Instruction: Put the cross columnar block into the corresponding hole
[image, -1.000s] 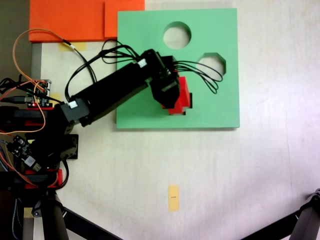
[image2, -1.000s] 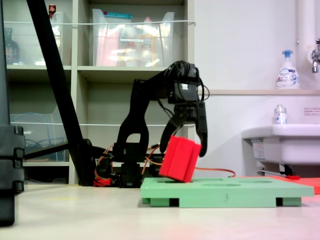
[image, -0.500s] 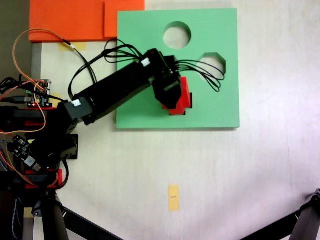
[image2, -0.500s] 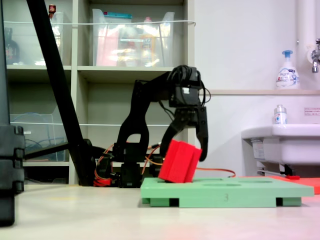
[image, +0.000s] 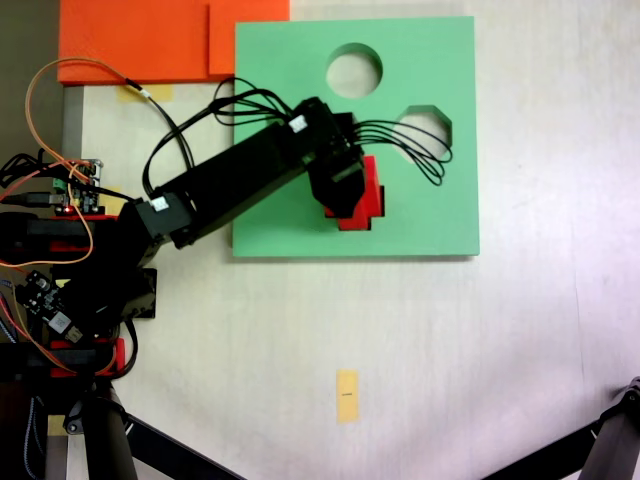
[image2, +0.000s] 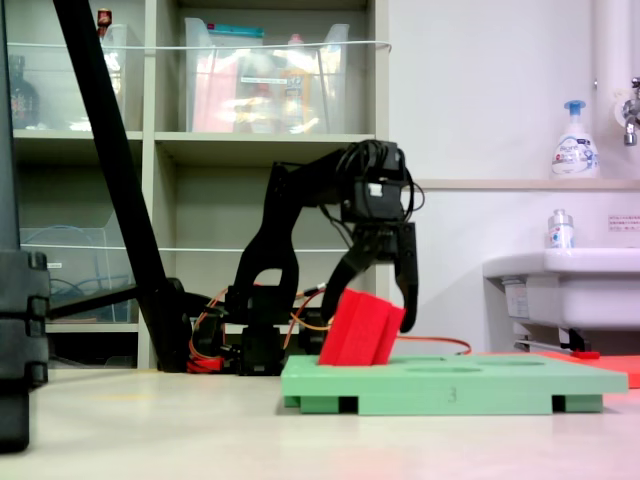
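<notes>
Lower than a sec ago sits the cross columnar block (image2: 361, 328), its base now sunk partway into the corresponding hole (image: 377, 222) of the green board (image2: 500, 382); gripper (image2: 372, 297) has come down w/ it. Seen from the side fixed view, nearest the lens is the pale counter (image2: 200, 430), then the board lying flat on it. Block's long axis stands near upright but tilted, top leaning to the right in that view, lower end inside the cut-out. Fingers (image2: 406, 280) straddle the block's upper part, spread fairly wide; right one touches the top right corner, left one sits just by the left face, so a firm grip can't be confirmed. Behind, black arm (image2: 290, 215) arches back to its base, w/ shelving and a sink beyond. From the top fixed view, block (image: 368, 195) shows red under the gripper, beside the octagonal cut-out (image: 425, 125); round cut-out (image: 354, 70) farther up; yellow sticker (image: 347, 395) well apart on the counter.
</notes>
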